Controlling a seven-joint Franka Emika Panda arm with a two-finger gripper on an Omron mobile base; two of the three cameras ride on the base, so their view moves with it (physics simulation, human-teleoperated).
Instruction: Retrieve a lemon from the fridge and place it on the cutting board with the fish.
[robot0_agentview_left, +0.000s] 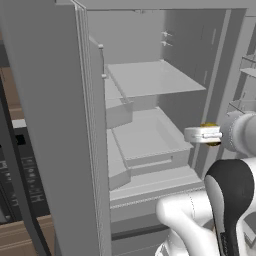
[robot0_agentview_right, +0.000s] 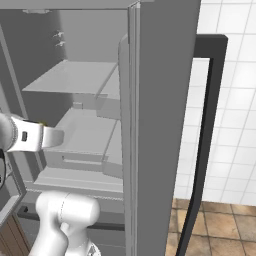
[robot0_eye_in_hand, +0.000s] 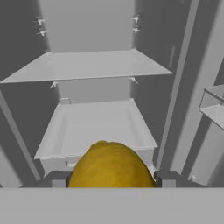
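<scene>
So the fridge (robot0_agentview_left: 60, 125) is standing wide open, both doors swung out, pale grey inside. There's a flat shelf (robot0_agentview_left: 152, 77) up top and a shallow drawer (robot0_agentview_left: 150, 140) under it, both bare as far as I can see. The door bins on the left door look bare too.

The gripper (robot0_eye_in_hand: 112, 179) has the lemon (robot0_eye_in_hand: 111, 168). In the hand view the yellow fruit sits right between the two dark fingertips (robot0_eye_in_hand: 59, 178), one on each side, touching it. So the jaws are about half closed, clamped on the fruit. From the left base view you just catch a bit of yellow (robot0_agentview_left: 210, 134) peeking out behind the pale hand (robot0_agentview_left: 202, 134), at the fridge's right edge, about level with the drawer. In the right base view a tiny sliver of yellow shows at the top of the hand (robot0_agentview_right: 32, 137).

The lemon is up in the air, in front of the drawer, not resting on anything. It looks just outside the compartment's front, though I can't say exactly.

Tiled wall (robot0_agentview_right: 230, 100) and brown floor (robot0_agentview_right: 220, 225) off to the right of the fridge door.
</scene>
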